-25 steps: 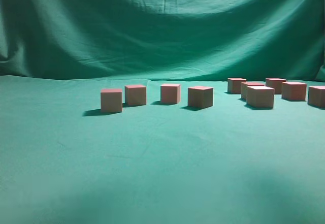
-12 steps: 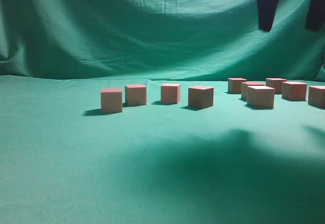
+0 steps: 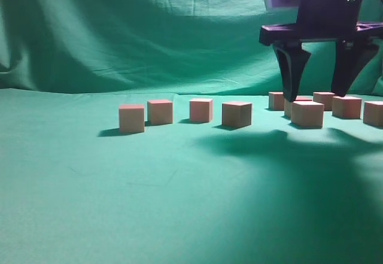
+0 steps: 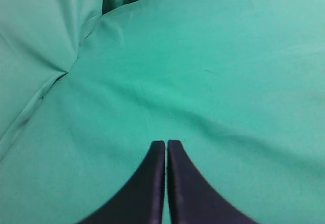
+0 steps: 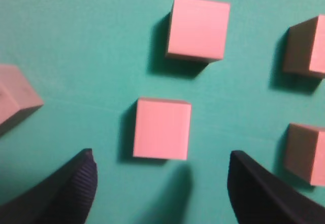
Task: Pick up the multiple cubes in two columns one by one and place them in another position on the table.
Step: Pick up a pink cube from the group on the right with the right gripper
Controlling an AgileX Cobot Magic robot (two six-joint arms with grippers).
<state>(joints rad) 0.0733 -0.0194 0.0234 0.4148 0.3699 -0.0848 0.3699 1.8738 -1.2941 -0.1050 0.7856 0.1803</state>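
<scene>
The right gripper hangs with jaws wide above the nearest block of the cluster near the bench's right edge. The left gripper has jaws pressed together over bare cloth.

Four pink-topped wooden cubes stand in a spaced row left of centre on the green cloth-covered table. A cluster of six more cubes sits at the right, further back. The black right gripper hangs directly above the cluster's nearest cube, fingers either side.
</scene>
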